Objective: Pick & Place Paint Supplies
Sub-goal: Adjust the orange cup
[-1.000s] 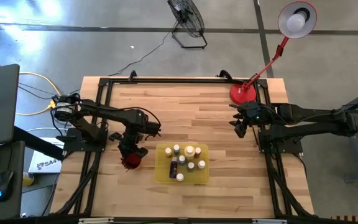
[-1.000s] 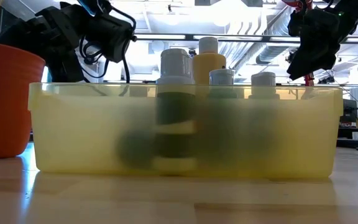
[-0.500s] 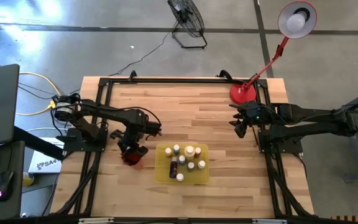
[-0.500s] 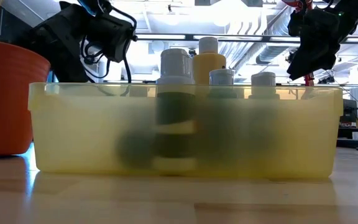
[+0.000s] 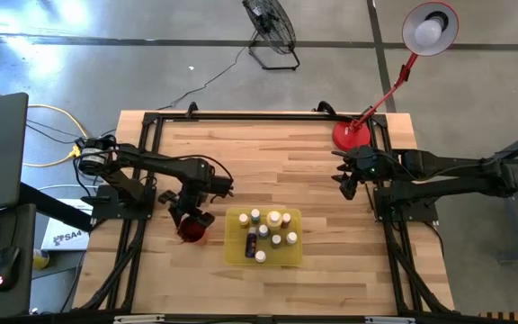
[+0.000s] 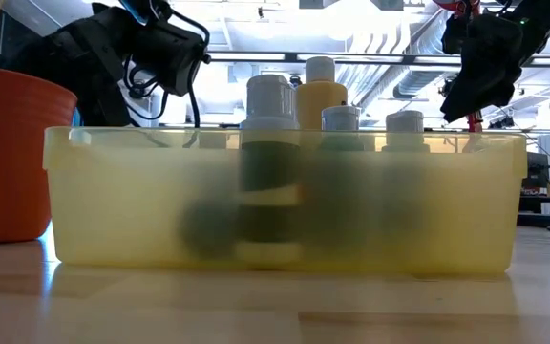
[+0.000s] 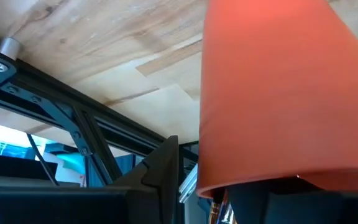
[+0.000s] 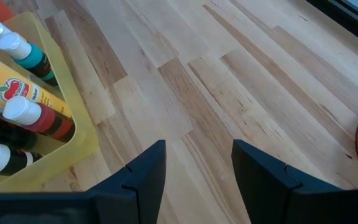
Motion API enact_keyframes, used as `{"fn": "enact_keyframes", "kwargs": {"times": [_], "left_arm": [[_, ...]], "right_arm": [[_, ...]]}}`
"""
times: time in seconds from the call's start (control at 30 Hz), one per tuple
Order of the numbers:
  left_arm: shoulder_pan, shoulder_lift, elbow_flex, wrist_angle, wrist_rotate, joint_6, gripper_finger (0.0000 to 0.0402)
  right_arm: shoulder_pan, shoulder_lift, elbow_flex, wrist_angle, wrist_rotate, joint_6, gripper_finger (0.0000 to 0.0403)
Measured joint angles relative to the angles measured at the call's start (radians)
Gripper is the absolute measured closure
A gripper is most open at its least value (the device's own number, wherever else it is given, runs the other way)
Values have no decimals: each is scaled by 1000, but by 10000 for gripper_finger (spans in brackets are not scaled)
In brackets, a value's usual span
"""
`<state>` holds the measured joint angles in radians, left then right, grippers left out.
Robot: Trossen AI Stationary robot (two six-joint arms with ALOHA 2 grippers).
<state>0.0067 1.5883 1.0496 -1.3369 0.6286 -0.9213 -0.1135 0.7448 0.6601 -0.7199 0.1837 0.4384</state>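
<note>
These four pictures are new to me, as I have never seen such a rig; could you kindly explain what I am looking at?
Two dark robot arms work at a wooden table. One camera looks straight down, one sits at table height, and one rides on each wrist. A yellow tray holds small capped paint bottles. The left gripper is at the red cup beside the tray; whether it grips the cup I cannot tell. The right gripper waits open above bare wood near a red lamp.
</note>
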Motion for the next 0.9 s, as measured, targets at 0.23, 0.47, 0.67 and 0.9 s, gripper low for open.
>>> {"fn": "enact_keyframes", "kwargs": {"times": [0.23, 0.47, 0.67, 0.9], "left_arm": [[0, 0, 0, 0, 32, -1, 286], [0, 0, 0, 3, 27, 0, 286], [0, 0, 0, 9, 6, 0, 286], [0, 0, 0, 34, 5, 0, 286]], "right_arm": [[0, 0, 0, 0, 0, -15, 229], [0, 0, 0, 0, 0, -17, 229], [0, 0, 0, 0, 0, -17, 229], [0, 0, 0, 0, 0, -17, 229]]}}
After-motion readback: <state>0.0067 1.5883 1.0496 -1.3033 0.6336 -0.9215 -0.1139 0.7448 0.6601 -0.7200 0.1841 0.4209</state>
